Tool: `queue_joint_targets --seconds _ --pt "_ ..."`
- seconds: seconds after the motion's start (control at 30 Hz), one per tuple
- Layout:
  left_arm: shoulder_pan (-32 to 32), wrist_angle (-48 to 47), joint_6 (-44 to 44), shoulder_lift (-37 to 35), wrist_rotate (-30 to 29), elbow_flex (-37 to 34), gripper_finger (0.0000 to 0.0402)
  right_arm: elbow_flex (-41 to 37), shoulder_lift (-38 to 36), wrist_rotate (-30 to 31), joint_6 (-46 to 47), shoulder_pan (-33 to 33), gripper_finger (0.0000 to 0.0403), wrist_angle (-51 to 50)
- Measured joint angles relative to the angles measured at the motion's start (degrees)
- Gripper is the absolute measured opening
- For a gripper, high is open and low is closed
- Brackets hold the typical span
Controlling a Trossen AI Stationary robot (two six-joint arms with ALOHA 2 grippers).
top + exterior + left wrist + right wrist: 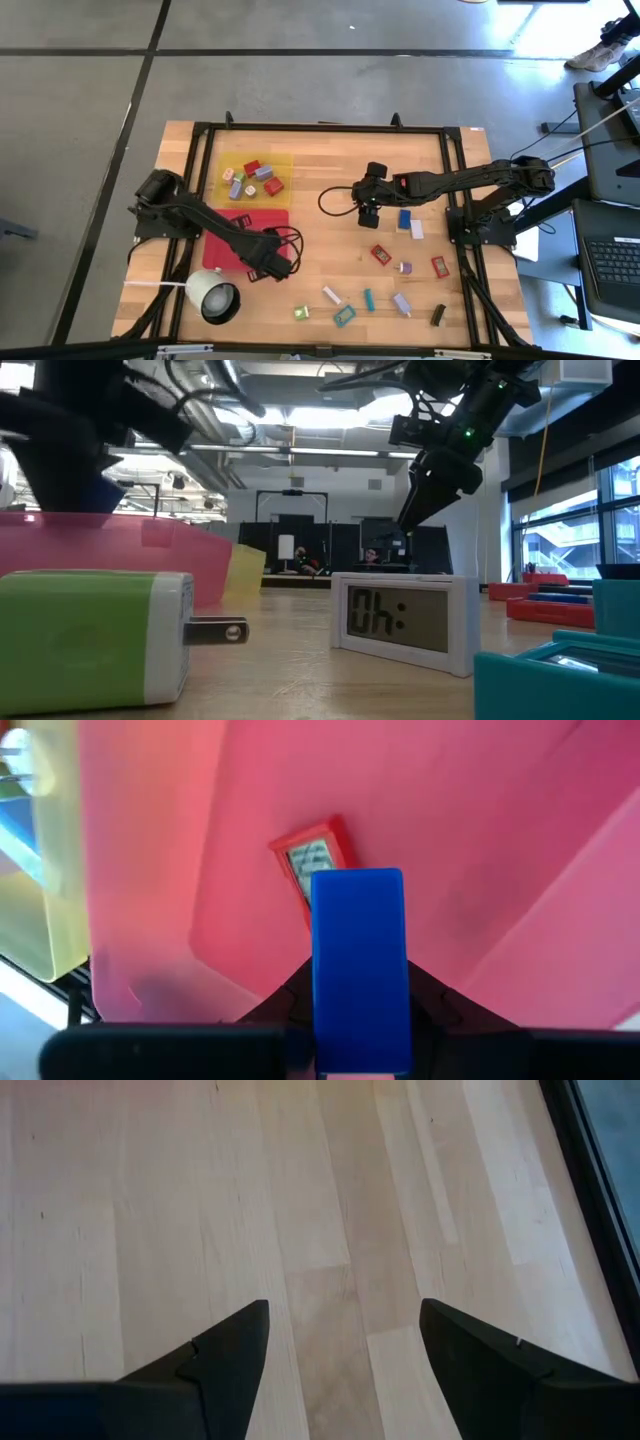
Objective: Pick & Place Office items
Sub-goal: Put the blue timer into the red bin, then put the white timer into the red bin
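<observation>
- Fingers of the left gripper [360, 1020] clamp a blue block [358, 965] between them, over the red tray [480, 840].
- Right gripper [345, 1340] is spread wide above bare table [150, 1200], holding nothing.

- The desk [330, 190] has a pale wooden top in a black frame.
- Grey floor [80, 150] crossed by dark lines surrounds it.
- Ceiling lights [300, 420] glow overhead.
- Tall windows [560, 540] stand beyond.

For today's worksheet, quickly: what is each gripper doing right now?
Left gripper: closed on a blue block above the red tray.
Right gripper: open, empty.
</observation>
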Motion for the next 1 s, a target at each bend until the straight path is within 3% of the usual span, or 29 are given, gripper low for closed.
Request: queue_joint_targets --seconds 0.23,0.47,0.83,1.0 --pt "0.5 -0.1 5.6 3.4 0.8 0.0 0.0059 0.0 0.0 0.0 0.0 0.0 0.0263 0.1" --pt "0.5 0.0 5.5 3.8 0.9 0.0 0.0063 0.0 0.0 0.0 0.0 0.0 0.0263 0.5" --pt "0.5 0.1 5.3 3.8 0.5 0.0 0.0119 0.0 0.0 0.0 0.0 0.0 0.0262 0.5" --pt "0.9 -1.6 1.3 3.8 -0.6 0.5 0.0151 0.0 0.0 0.0 0.0 0.0 0.0262 0.5"
